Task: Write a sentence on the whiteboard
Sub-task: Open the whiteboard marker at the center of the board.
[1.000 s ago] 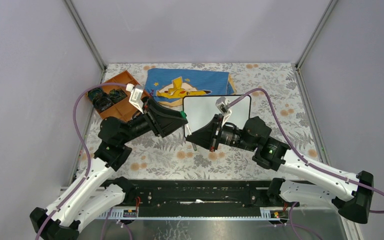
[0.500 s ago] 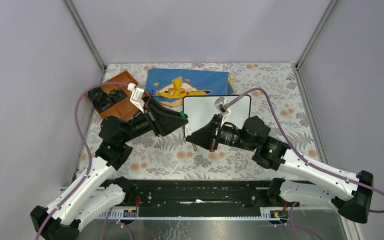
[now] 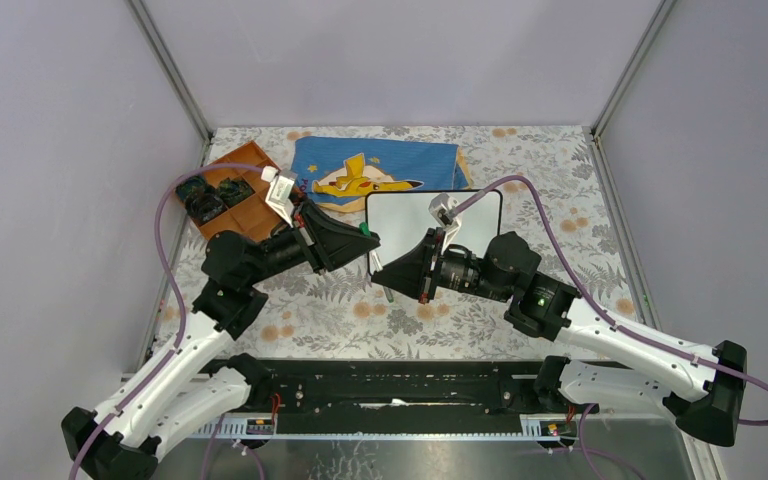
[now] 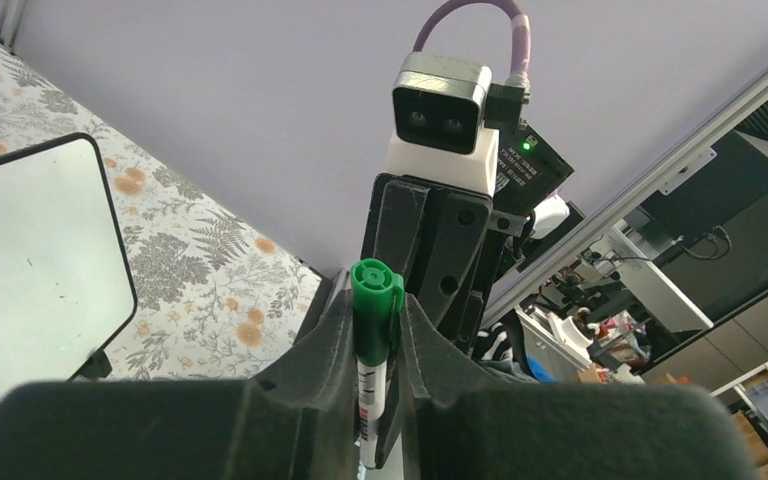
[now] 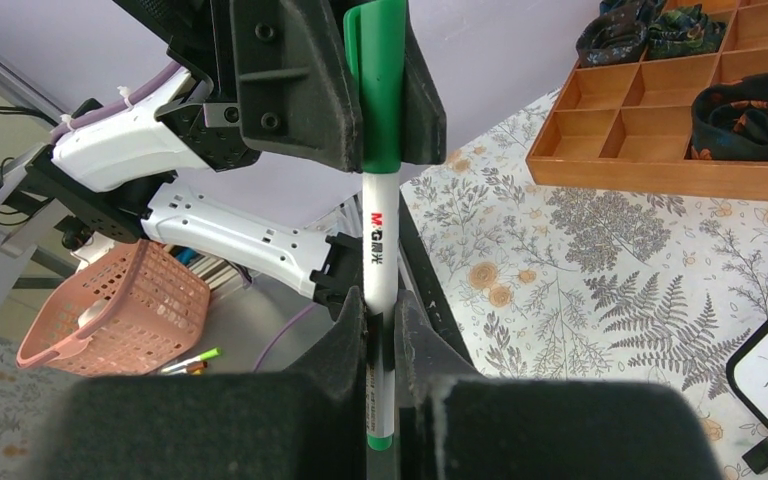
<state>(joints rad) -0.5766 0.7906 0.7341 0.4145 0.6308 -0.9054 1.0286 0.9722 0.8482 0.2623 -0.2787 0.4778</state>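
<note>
- Lying flat at mid-table, the whiteboard (image 3: 405, 212) shows a glossy white face in a thin black frame with rounded corners.
- The right gripper (image 5: 380, 318), over the board's near left corner, clamps a green marker (image 5: 381, 250) by its barrel.
- The left gripper (image 4: 372, 318) pinches the marker's cap.
- A blue Pikachu cloth (image 3: 380, 162) lies just beyond the board, and a wooden tray (image 3: 250, 215) sits far left.

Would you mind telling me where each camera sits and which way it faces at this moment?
Top external: above and behind the bases, looking down at the table; both arms show.
Left wrist: looks along its own fingers at the green marker and right gripper.
Right wrist: looks along its own fingers at the left gripper.
All three share marker and whiteboard.
</note>
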